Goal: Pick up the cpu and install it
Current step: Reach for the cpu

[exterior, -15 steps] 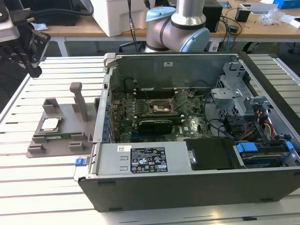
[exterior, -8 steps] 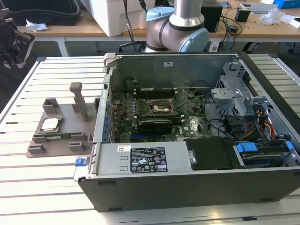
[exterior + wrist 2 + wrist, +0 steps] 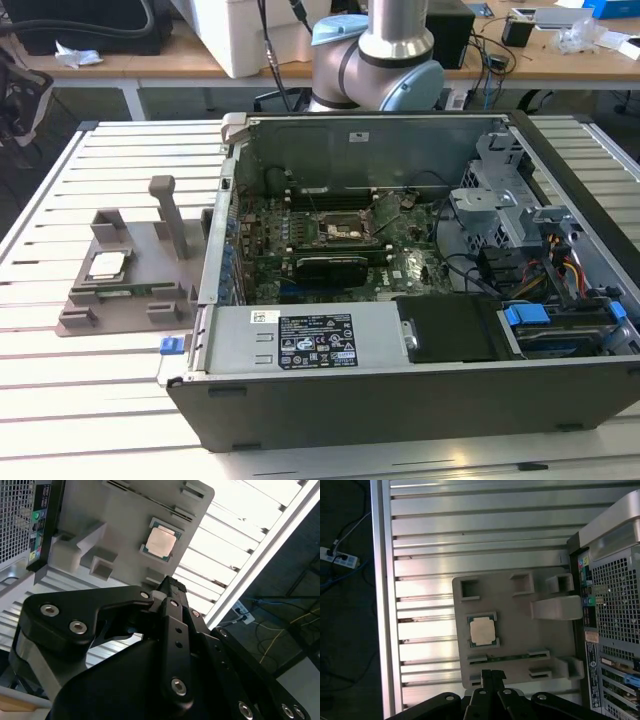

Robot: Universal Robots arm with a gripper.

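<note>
The cpu (image 3: 105,265), a small silver-grey square chip, lies flat in a recess of the grey holder tray (image 3: 140,240) on the slatted table, at the exterior view's left of the open computer case (image 3: 400,300). Both wrist views look down on the cpu (image 3: 161,542) (image 3: 482,631) from well above. My gripper (image 3: 491,674) (image 3: 167,587) hangs above the tray's edge near the cpu, apart from it. Its black fingers are pressed together with nothing between them. Inside the case, the motherboard socket (image 3: 345,228) sits with its frame showing.
A green memory stick (image 3: 125,292) (image 3: 507,656) lies in a slot of the tray beside the cpu. An upright grey post (image 3: 168,215) rises from the tray. A black graphics card (image 3: 335,265) sits below the socket. The case's rear panel (image 3: 615,630) stands close to the tray.
</note>
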